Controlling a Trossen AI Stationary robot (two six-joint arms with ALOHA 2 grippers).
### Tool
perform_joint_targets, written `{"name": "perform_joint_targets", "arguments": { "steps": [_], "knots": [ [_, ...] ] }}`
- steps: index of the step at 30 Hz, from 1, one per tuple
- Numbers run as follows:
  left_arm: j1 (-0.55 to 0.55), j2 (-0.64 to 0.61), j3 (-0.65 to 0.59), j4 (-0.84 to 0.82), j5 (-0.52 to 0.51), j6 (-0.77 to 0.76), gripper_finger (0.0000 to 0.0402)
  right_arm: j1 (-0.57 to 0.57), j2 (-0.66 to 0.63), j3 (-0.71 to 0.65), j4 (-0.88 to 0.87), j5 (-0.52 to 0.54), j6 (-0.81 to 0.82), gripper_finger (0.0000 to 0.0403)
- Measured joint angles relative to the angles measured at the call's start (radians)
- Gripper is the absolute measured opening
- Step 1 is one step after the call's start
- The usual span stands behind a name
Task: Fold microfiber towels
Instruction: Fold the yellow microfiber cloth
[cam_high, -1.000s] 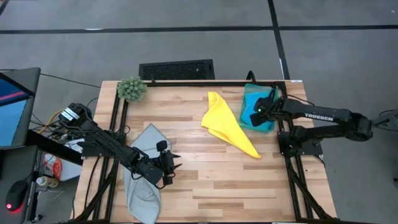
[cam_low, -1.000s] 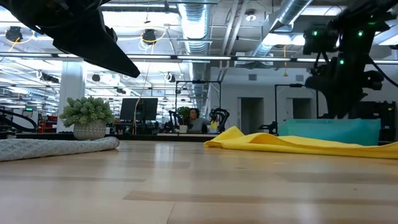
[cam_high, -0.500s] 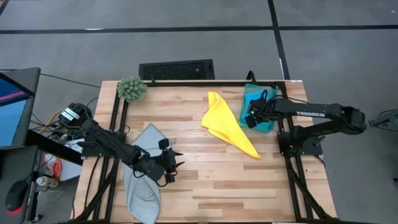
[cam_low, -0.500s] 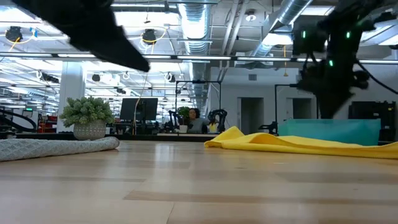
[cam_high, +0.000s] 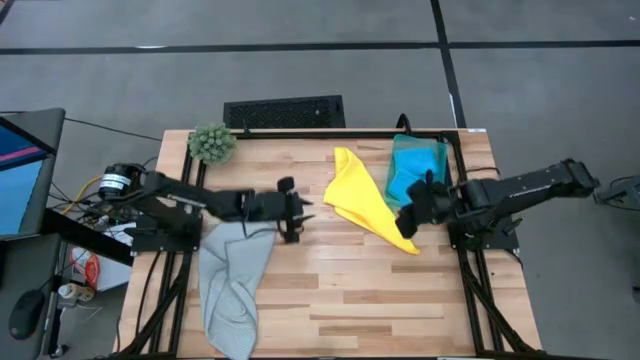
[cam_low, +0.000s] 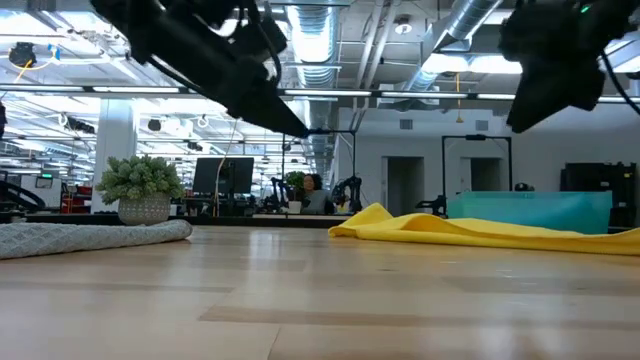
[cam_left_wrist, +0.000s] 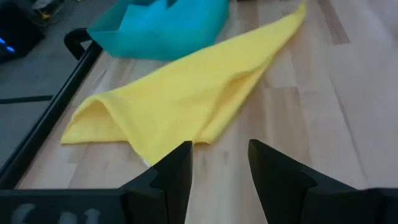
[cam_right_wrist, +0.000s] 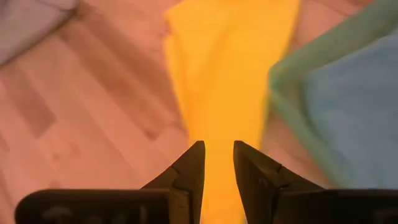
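A yellow towel (cam_high: 362, 198) lies crumpled on the wooden table, right of centre, its near corner (cam_high: 408, 245) pointing toward the right front. Beside it at the far right lies a teal green bin (cam_high: 425, 152) with a blue towel in it. A pale grey towel (cam_high: 235, 285) lies at the left front. My left gripper (cam_high: 300, 214) hangs open above the table just left of the yellow towel (cam_left_wrist: 186, 99). My right gripper (cam_high: 406, 222) hovers over the yellow towel's (cam_right_wrist: 224, 74) near right part, its fingers a little apart and holding nothing.
A fuzzy green plant (cam_high: 211, 143) stands at the far left corner. A black metal frame (cam_high: 190, 200) runs along the table's edges. Bare wood lies in the middle and along the near side (cam_high: 360, 300). A person sits at a desk in the room behind (cam_low: 312, 192).
My left gripper has swung from over the grey towel toward the table's far right, ending beside the yellow towel. My right gripper has left the teal bin and blue towel and come toward the near edge, over the yellow towel's near corner. The towels lie as before.
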Motion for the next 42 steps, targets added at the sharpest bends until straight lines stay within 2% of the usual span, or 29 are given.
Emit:
{"name": "perform_joint_targets", "arguments": {
  "steps": [3,6,10,13,19,24,31,37,39,42],
  "knots": [
    [0.085,0.0,0.0,0.023,0.098,0.034,0.0151,0.114,0.015,0.0,0.032,0.057,0.064,0.0107],
    [0.13,0.006,0.0,0.068,0.111,0.048,0.0151,0.203,0.025,-0.001,0.054,0.117,0.095,0.0107],
    [0.158,0.092,0.032,0.074,0.131,0.054,0.0151,0.268,0.049,-0.002,0.082,0.185,0.104,0.0107],
    [0.157,0.192,0.118,0.012,0.147,0.093,0.0151,0.29,0.067,-0.001,0.101,0.22,0.106,0.0107],
    [0.18,0.359,0.274,-0.102,0.159,0.142,0.0151,0.307,0.109,-0.001,0.13,0.217,0.112,0.0107],
    [0.211,0.433,0.326,-0.178,0.18,0.12,0.0151,0.338,0.136,-0.001,0.151,0.216,0.111,0.0107],
    [0.234,0.517,0.362,-0.143,0.188,0.114,0.0151,0.369,0.168,-0.001,0.171,0.218,0.111,0.0107],
    [0.243,0.608,0.43,-0.179,0.193,0.063,0.0149,0.392,0.18,-0.001,0.198,0.219,0.111,0.0107],
    [0.246,0.613,0.448,-0.222,0.205,0.043,0.0136,0.393,0.18,-0.001,0.212,0.218,0.111,0.0107],
    [0.246,0.604,0.464,-0.293,0.212,0.0,0.0086,0.395,0.18,-0.001,0.218,0.216,0.111,0.0107]
  ]
}}
